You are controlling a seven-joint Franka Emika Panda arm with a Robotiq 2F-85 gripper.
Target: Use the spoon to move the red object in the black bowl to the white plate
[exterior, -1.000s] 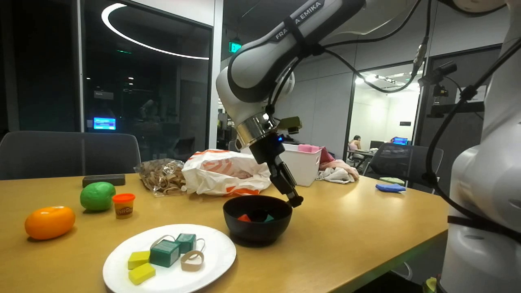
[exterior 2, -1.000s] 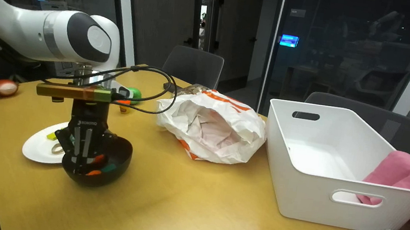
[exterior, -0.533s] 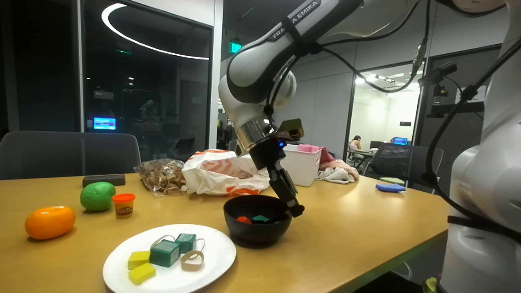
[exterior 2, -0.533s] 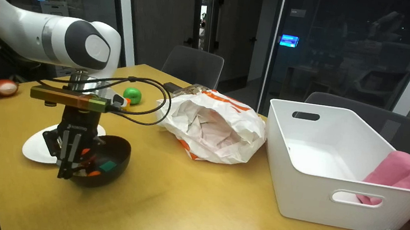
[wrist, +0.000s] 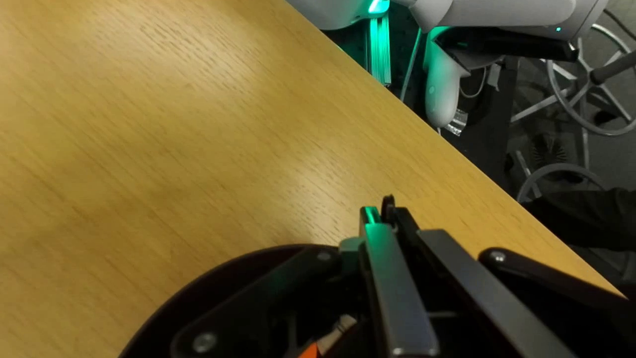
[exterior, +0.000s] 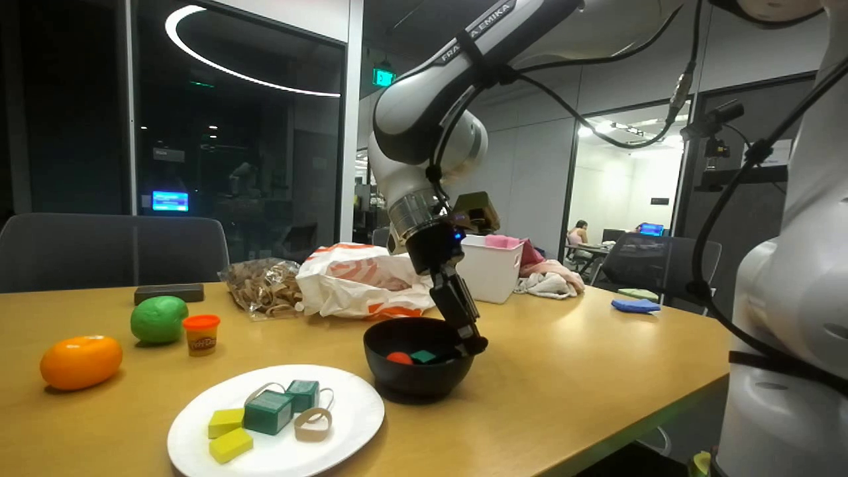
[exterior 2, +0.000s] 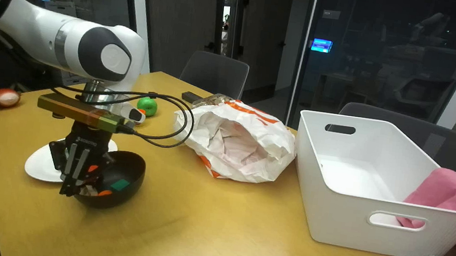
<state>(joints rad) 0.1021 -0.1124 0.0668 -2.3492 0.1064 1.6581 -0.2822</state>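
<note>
Four blocks [exterior: 261, 419], tan loops [exterior: 311, 434] on the white plate [exterior: 356, 409].

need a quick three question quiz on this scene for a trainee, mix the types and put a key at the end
1. Multiple choice: how many yellow blocks lie on the white plate? A) one B) two C) three
2. Short answer: in an exterior view, what colour is the block next to the red object inside the black bowl?
3. True or false: the hand is at the black bowl, not at the white plate.

Key: 1. B; 2. teal; 3. true
</note>
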